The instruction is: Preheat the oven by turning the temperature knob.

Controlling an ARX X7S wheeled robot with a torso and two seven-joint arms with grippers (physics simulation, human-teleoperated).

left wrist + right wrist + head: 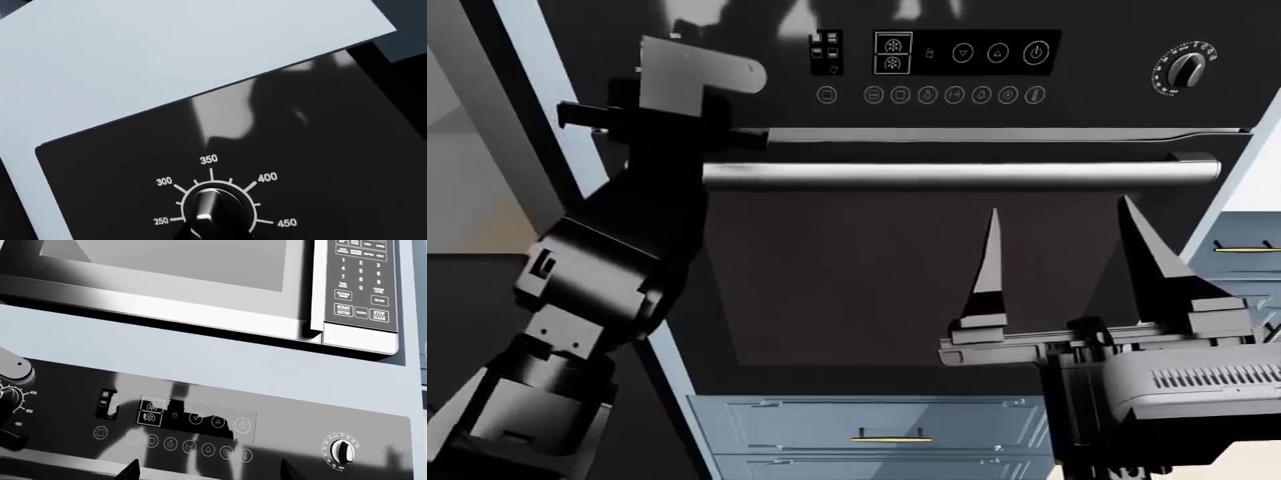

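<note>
Nearest in the head view is the right gripper (1054, 235), low at the right, its two dark pointed fingers (990, 262) standing upright and spread well apart with nothing between them. They show in front of the dark glass door of the oven (868, 290), below the long silver handle (961, 176).

At the left, the left arm (601, 280) reaches up and forward toward the upper left corner of the oven front, its end near the left edge of the control strip. The left gripper's fingers cannot be made out in any view, so whether they are spread or pressed together cannot be told.

The temperature knob (212, 206) shows close up in the left wrist view, low in the picture: a small round dark knob with a silvery pointer, ringed by white numerals 250, 300, 350, 400 and 450. In the right wrist view it sits at the far left end of the oven's control strip, partly cut off by the picture edge.

Farther along the strip lies the touch panel (961, 55) with its lit icons, and at the right end a second knob (1188, 67) ringed by fine ticks.

Below the oven are blue-grey drawers (881, 425) with brass pulls. Above it, seen from the right wrist, hangs a microwave (200, 270) with a keypad.
</note>
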